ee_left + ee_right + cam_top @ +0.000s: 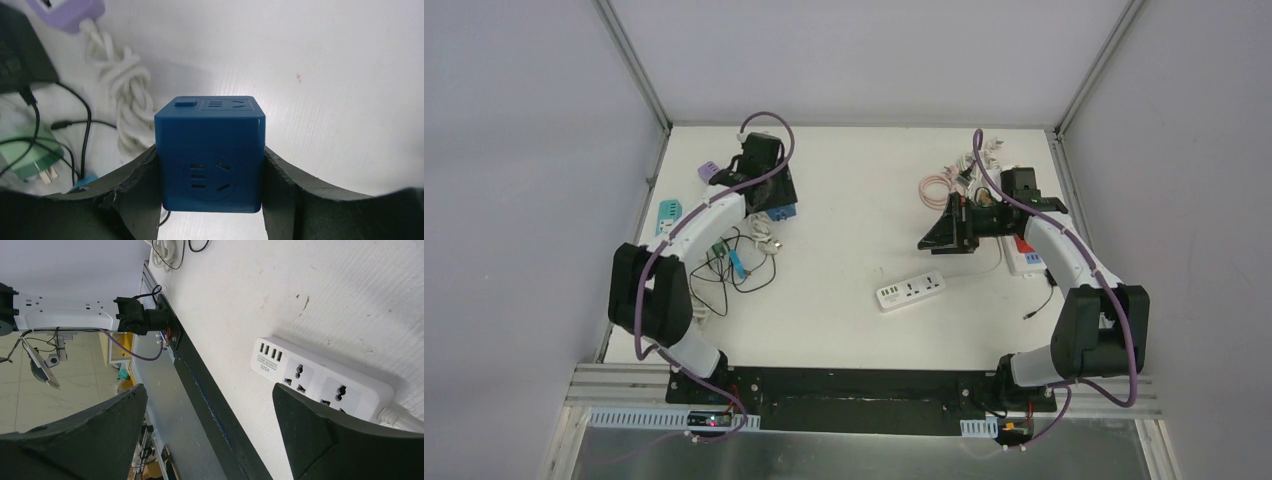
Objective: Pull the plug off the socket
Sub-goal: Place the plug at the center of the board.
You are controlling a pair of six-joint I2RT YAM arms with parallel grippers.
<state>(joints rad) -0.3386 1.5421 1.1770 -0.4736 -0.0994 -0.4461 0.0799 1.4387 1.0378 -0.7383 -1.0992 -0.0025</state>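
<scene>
White matte worktop (854, 180), faintly grained, flecked with a few small marks; plain pale grey walls (864, 50) on three sides.

Blue cube socket (210, 150) at far left of worktop, next to a tangle of leads. Hard smooth plastic, square faces, softly rounded edges. Near face: two-pin and three-pin slots inside a shallow round recess. Top face: small rectangular button and a second slot set. Whether a plug sits in a hidden face: cannot tell.

Left pincer (211, 175) clamped on the cube, one finger flat against each side wall. Fingers (135, 185) dark, matte, rough and chipped along the edges.

Just beside the cube, to its left in the left wrist view: thick white cord (127, 95), knotted in loops. Past it: purple adapter (67, 10), glossy, at the upper corner of that view; green adapter (30, 155), blurred; thin black leads (87, 125) trailing between.

Right pincer (209, 390) well apart from the cube, at the right side, fingers spread wide, nothing between them. Below it: white power strip (320, 382), long and flat, row of small ports at one end, then square-panelled universal outlets.
</scene>
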